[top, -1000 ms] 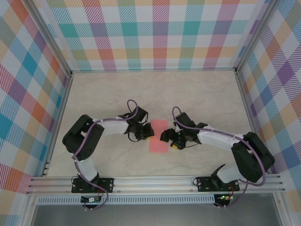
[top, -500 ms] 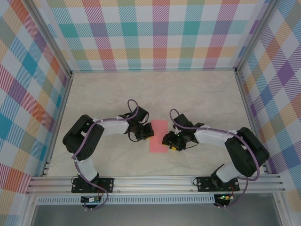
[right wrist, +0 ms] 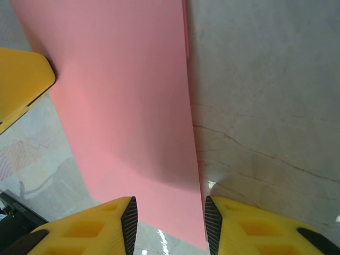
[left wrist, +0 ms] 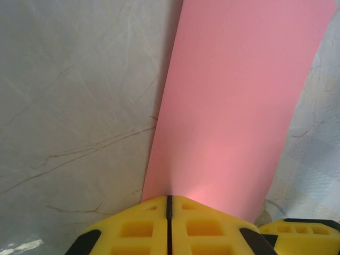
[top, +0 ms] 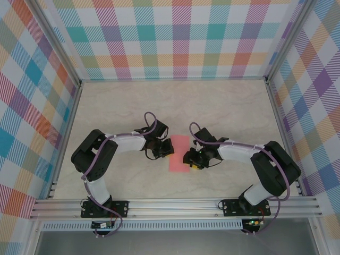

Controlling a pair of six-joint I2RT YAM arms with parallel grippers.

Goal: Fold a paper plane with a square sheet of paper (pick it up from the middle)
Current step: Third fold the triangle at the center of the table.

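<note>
Right fingers [right wrist: 90,228] nearer than before, apart astride square sheet of paper [right wrist: 122,106] | left wrist: left fingers [left wrist: 133,231] closed on its edge

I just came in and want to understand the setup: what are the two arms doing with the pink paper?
Both arms are working on the pink sheet of paper, which lies on the table as a narrow strip, apparently folded once. The left gripper is shut at the paper's left edge; whether it pinches it or only presses on it is unclear. The right gripper stands open with the opposite edge between its fingers. No plane shape is visible yet.
</note>
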